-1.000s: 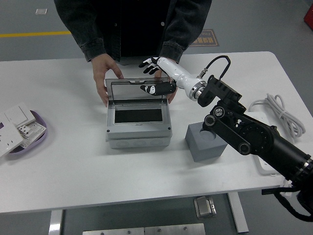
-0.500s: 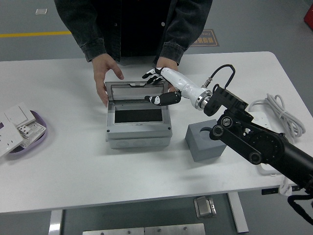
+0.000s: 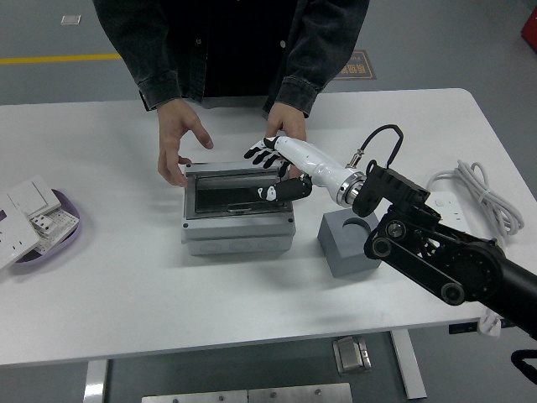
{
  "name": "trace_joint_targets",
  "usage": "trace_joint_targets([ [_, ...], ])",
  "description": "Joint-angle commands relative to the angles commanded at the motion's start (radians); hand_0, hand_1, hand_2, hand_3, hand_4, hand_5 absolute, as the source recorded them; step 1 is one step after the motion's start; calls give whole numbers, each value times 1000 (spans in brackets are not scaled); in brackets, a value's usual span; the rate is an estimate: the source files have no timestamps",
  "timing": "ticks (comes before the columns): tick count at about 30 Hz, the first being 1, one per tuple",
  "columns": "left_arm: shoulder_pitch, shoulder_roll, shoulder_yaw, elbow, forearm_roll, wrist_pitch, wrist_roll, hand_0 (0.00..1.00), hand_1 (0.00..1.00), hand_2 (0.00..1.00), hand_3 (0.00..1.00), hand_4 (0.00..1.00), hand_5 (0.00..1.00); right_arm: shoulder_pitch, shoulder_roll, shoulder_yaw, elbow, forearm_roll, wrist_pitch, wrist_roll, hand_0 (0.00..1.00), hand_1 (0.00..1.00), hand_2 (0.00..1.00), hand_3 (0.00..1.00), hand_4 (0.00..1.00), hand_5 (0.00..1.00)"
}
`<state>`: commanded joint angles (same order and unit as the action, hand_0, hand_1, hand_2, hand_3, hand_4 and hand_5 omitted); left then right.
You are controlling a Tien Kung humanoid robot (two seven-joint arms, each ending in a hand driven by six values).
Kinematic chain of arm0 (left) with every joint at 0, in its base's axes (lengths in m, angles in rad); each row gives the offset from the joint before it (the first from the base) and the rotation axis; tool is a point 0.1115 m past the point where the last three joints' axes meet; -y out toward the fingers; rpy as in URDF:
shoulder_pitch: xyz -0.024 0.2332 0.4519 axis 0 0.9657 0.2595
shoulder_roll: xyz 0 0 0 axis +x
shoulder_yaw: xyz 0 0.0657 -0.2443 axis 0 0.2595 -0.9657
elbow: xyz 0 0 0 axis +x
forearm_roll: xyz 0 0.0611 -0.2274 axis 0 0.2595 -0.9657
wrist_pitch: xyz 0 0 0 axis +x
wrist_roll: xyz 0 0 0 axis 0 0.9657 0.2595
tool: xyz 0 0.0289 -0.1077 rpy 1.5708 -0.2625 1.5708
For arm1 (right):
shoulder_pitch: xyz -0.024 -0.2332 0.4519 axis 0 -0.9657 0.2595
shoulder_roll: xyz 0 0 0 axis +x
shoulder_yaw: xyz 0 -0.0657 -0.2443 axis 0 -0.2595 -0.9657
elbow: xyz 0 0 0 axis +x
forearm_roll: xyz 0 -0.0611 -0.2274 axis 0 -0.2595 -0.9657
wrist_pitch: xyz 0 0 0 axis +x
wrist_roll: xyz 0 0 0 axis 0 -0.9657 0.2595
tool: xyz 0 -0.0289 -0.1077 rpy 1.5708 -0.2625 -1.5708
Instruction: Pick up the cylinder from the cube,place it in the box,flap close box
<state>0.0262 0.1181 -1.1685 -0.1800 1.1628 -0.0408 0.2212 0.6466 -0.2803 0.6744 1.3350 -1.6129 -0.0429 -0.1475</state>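
Observation:
The grey box (image 3: 237, 227) stands mid-table. Its smoky clear lid (image 3: 235, 186) lies down nearly flat over the opening. My right hand (image 3: 268, 172) reaches in from the right; its fingers (image 3: 258, 152) are spread and the thumb rests on the lid's right part, holding nothing. The grey cube (image 3: 351, 246) with a round socket on top stands right of the box, partly behind my forearm. I see no cylinder; the socket looks empty. A person's hand (image 3: 179, 149) hovers at the box's far left corner and the other hand (image 3: 287, 128) is behind my hand. My left arm is out of view.
A purple tray (image 3: 60, 238) with white switch parts sits at the left edge. A coiled white cable (image 3: 471, 186) and a white power strip (image 3: 446, 210) lie at the right. My black forearm (image 3: 436, 252) crosses the table's right side.
The lid has swung from upright down to nearly flat. My right hand came down and nearer with it. The person's hands stayed at the box's far corners.

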Motion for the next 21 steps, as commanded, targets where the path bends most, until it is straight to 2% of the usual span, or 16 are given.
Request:
trace_joint_targets([
  [1,0,0,1,0,-1,0,0,605,582,557,599,661,292,-2,-1,1,3,3,5,-5,412,638,670,711,647,203],
  [6,0,-1,-2,0,1,1,0,605,582,557,599,661,292,-20,2,18,5,25,17,-3,412,638,670,711,647,203],
  [7,0,-2,-3,0,2,1,0,605,582,557,599,661,293,-24,2,26,7,23,17,-1,405,638,667,706,513,165],
  [15,2,-6,-1,0,1,1,-2,605,582,557,599,661,294,-120,-28,194,70,-64,16,20,406,636,665,703,484,189],
  [21,5,-8,-10,0,9,3,3,605,582,557,600,661,293,-243,-41,386,111,-79,-35,102,432,632,661,698,504,205],
])
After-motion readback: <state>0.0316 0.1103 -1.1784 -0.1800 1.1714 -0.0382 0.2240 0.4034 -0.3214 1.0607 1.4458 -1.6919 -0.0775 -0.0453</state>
